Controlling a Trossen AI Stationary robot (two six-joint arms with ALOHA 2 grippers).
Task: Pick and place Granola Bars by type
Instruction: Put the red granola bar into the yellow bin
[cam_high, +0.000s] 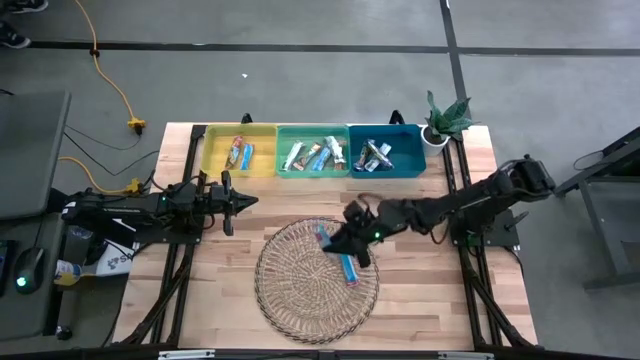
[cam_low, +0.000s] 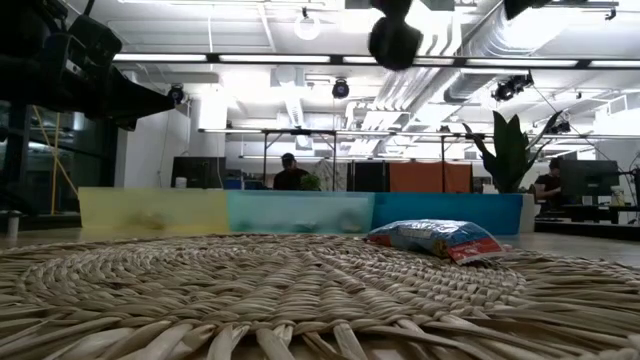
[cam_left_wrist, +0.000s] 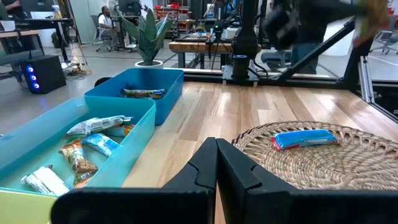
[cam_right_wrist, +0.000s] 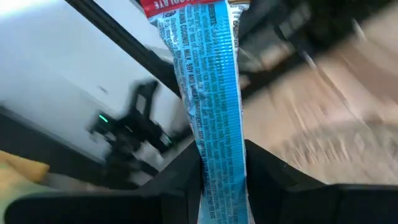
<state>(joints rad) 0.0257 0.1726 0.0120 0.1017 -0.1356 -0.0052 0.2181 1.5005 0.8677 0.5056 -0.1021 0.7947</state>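
A pale wooden-plank worktop (cam_high: 420, 300) stands on a grey concrete floor in an open workshop, with desks and a few people far behind it.

The bright blue foil-wrapped granola bar (cam_right_wrist: 211, 93) is pinched at one end between the fingers of the right gripper (cam_high: 350, 245), which are closed down to the thin wrapper; the rest of the bar sticks out free beyond them, above the mat. It looks light and flat, the crinkly wrapper probably slick, so an end pinch may let it swing or slide; a hold nearer the middle, across the narrow width, would likely be steadier. A second blue wrapped bar (cam_high: 322, 236) lies flat on the round woven wicker mat (cam_high: 290, 300), a little right of the mat's centre; its ridged weave could catch a fingertip.

At the worktop's 12 o'clock edge three open bins sit touching in a row: the yellow plastic bin (cam_high: 212, 150), the teal plastic bin (cam_high: 284, 150) and the deep blue plastic bin (cam_high: 410, 150), each with bars inside. Their walls need clearing from above. A small potted green plant (cam_high: 445, 120) stands just beside the blue bin, at 1 o'clock, crowding that corner. The left gripper (cam_high: 228, 203) waits at 9 o'clock, fingers pressed together and empty, leaving the mid-worktop open.
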